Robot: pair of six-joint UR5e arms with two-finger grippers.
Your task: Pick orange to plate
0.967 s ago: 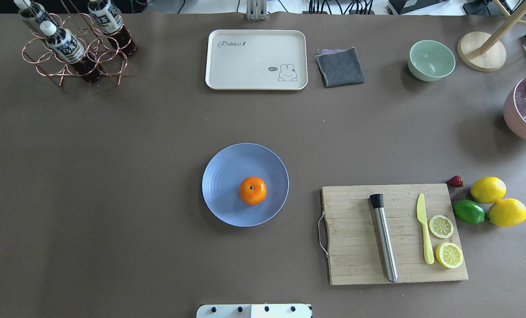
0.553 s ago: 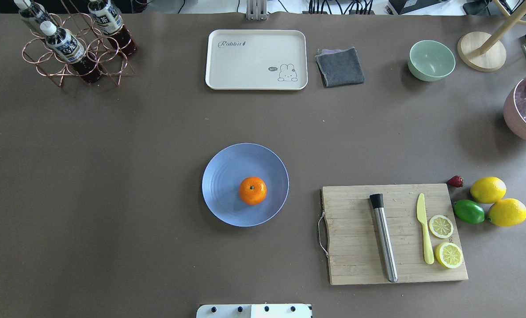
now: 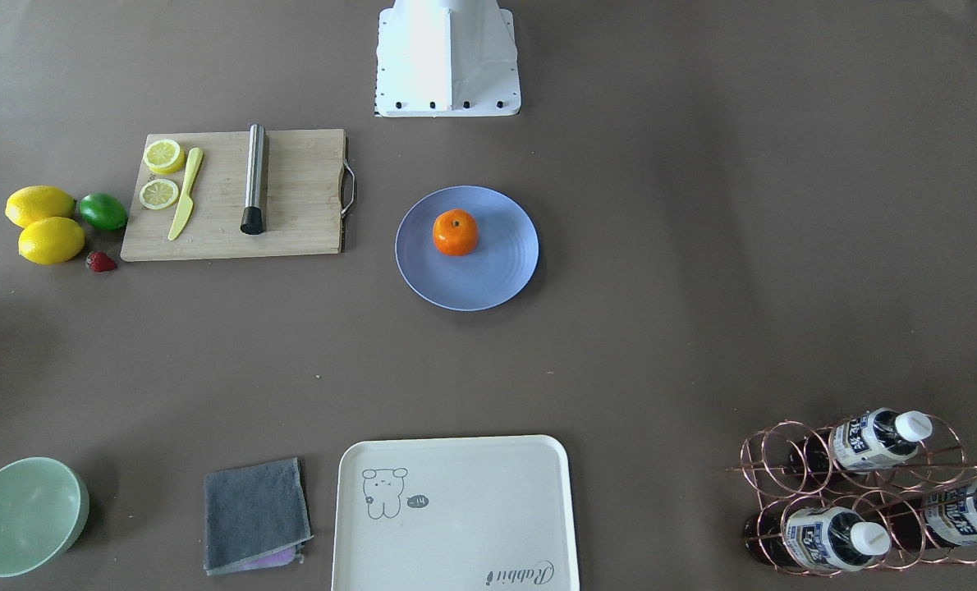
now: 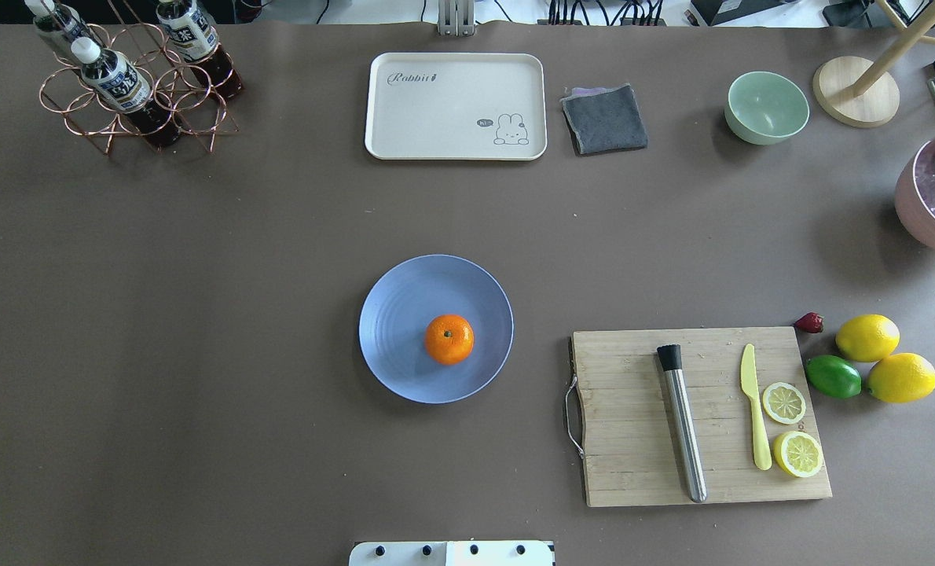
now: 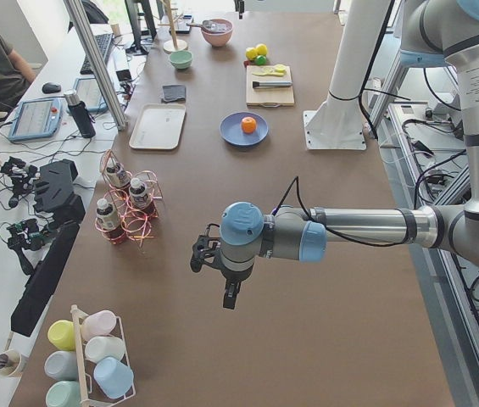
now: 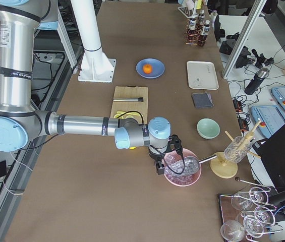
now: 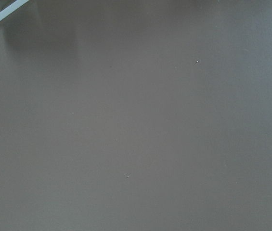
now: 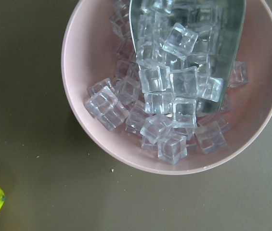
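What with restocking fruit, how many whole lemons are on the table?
2. One lemon lies beyond the lime, the other lemon right of it, both off the cutting board.

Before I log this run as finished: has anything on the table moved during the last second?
Nothing visibly changed. The orange rests on the plate exactly as before, and the cutting board and tray keep their places.
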